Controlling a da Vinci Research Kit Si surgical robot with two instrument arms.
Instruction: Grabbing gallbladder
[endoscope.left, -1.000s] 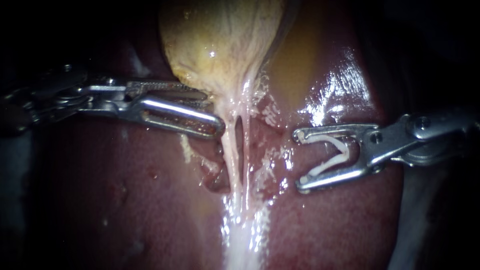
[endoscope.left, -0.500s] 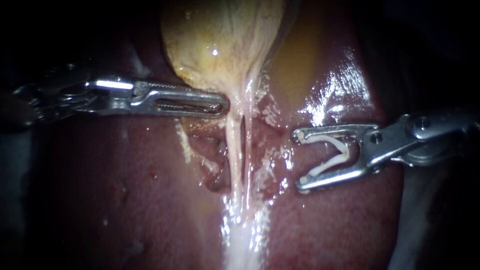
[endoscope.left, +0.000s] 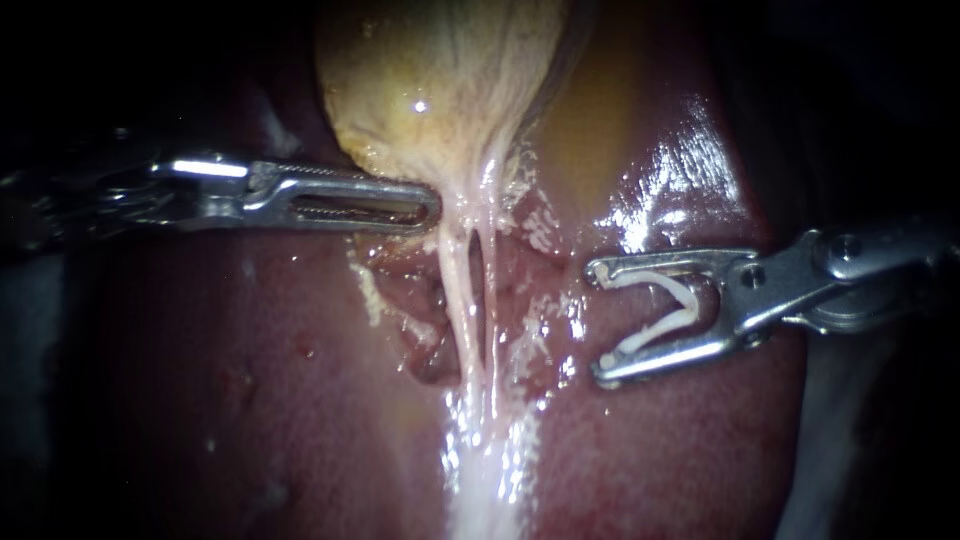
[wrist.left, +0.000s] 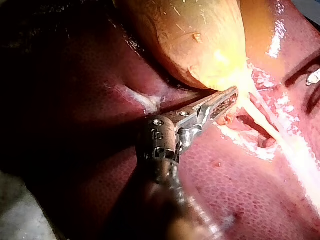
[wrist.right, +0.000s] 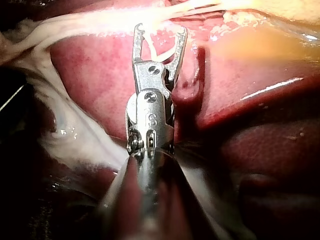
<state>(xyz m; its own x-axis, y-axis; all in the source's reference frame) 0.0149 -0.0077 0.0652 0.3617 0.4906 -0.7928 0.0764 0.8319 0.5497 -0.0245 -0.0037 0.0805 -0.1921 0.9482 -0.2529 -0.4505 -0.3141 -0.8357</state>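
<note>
The grab seems made: left instrument (endoscope.left: 430, 207) jaws pinch the gallbladder (endoscope.left: 440, 80) at its six-o'clock edge, so next comes gentle traction, while the right instrument (endoscope.left: 597, 320) holds a clip (endoscope.left: 688, 300).

In the endoscope view the light comes from the camera's side and falls on the middle. There the gallbladder (endoscope.left: 440, 90) and the liver (endoscope.left: 680, 440) are bright, while the left and right borders sink into near black. Strong glare sits on the wet liver above the right instrument (endoscope.left: 598, 322) and along the pale strands (endoscope.left: 485, 470). The left instrument (endoscope.left: 432, 208) shines on its metal, but its shaft is lost in shadow. The white clip (endoscope.left: 660, 310) stands out brightly. In the left wrist view the gallbladder is lit hard and the liver beside the shaft is dark. The right wrist view has a glare streak on the liver
</note>
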